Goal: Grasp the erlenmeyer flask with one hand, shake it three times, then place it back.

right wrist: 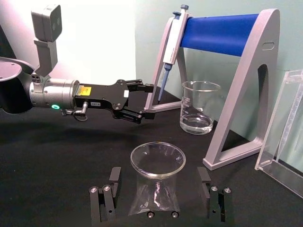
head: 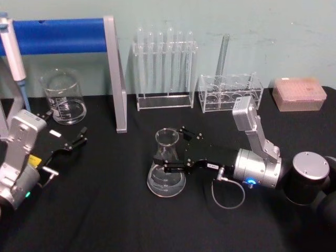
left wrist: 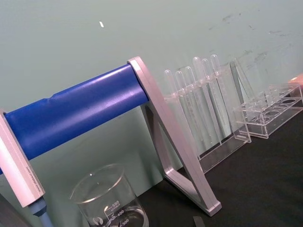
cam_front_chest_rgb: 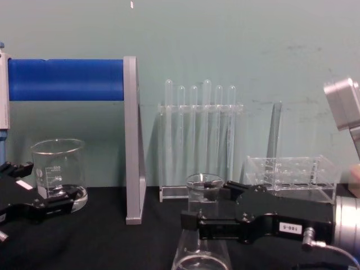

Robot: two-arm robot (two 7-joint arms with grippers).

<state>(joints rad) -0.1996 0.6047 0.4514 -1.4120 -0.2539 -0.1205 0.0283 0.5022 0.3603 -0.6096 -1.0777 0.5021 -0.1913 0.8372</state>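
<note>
Black hand (right wrist: 158,176) astride conical glass flask (head: 167,181)

A blue bar (left wrist: 80,111) on a silver stand (left wrist: 182,161) stood at the bench's (left wrist: 265,189) back edge, a glass beaker (left wrist: 106,201) beneath it, test tubes (left wrist: 203,99) racked beside, another clear rack (left wrist: 270,116) beyond.

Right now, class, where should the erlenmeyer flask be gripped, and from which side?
Grip the erlenmeyer flask at its narrow neck, coming level from the robot's right, where the right gripper straddles it open. It stands upright; the flared rim should resist slipping.
</note>
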